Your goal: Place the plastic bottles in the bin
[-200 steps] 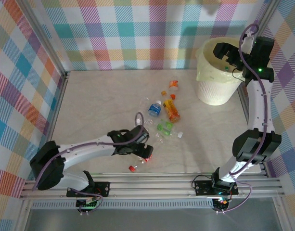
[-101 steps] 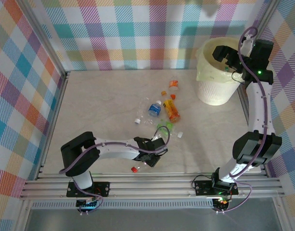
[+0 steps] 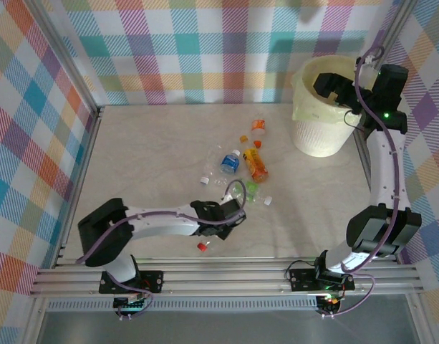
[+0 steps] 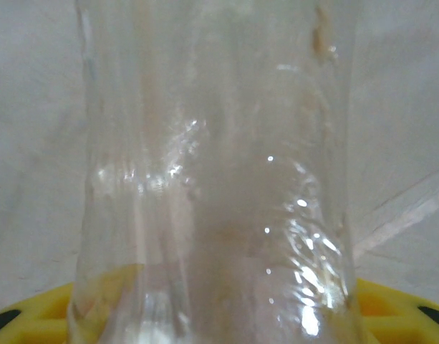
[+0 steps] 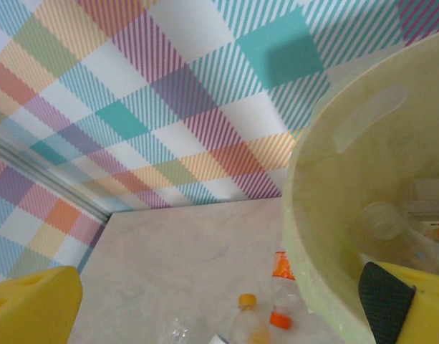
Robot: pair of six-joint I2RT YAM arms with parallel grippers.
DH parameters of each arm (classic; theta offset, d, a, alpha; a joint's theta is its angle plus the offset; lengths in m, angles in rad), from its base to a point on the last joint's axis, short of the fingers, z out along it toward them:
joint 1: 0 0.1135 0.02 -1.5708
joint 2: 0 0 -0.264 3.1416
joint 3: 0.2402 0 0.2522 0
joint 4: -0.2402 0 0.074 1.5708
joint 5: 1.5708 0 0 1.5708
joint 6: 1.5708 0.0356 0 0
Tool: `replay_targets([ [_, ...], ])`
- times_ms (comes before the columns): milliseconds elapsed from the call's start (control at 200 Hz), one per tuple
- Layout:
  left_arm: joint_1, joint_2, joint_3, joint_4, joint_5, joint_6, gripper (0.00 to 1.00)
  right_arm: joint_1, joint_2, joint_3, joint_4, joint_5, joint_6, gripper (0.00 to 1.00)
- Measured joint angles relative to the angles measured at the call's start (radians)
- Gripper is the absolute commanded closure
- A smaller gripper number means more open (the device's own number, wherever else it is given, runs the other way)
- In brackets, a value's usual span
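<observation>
A crushed clear plastic bottle (image 4: 212, 179) is seated between the left gripper's (image 3: 232, 213) yellow fingers (image 4: 391, 304); clamping cannot be confirmed. The right gripper (image 3: 334, 84) is spread wide above the round cream-white bin (image 3: 312, 140). An orange-labelled bottle (image 3: 256, 165) and a blue-labelled bottle (image 3: 229, 163) are left lying between the arms.

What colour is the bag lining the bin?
Pale yellow, clearest in the right wrist view of the bag inside the bin.

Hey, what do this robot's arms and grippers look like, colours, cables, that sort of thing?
Both the left arm and right arm have white tube links between bulky black joints, with a purple cable looped along each. A green light glows near the right wrist. The fingers are bright yellow, with a black pad.
</observation>
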Motion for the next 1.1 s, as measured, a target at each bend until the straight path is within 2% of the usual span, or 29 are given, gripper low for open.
replay_targets([
  [180, 0.078, -0.157, 0.000, 0.082, 0.036, 0.015, 0.60, 0.005, -0.011, -0.036, 0.023, -0.054, 0.008, 0.00],
  [390, 0.233, -0.240, -0.002, 0.298, 0.192, 0.045, 0.61, 0.040, -0.083, -0.071, 0.063, -0.131, 0.010, 0.00],
  [595, 0.342, -0.223, 0.009, 0.504, 0.352, 0.035, 0.61, 0.106, -0.107, -0.092, 0.075, -0.176, 0.021, 0.00],
  [830, 0.421, -0.125, 0.078, 0.743, 0.561, -0.081, 0.61, 0.163, -0.106, -0.151, 0.090, -0.225, 0.068, 0.00],
  [1100, 0.442, -0.008, 0.270, 0.951, 0.777, -0.227, 0.62, 0.278, -0.079, -0.148, 0.070, -0.268, 0.043, 0.00],
])
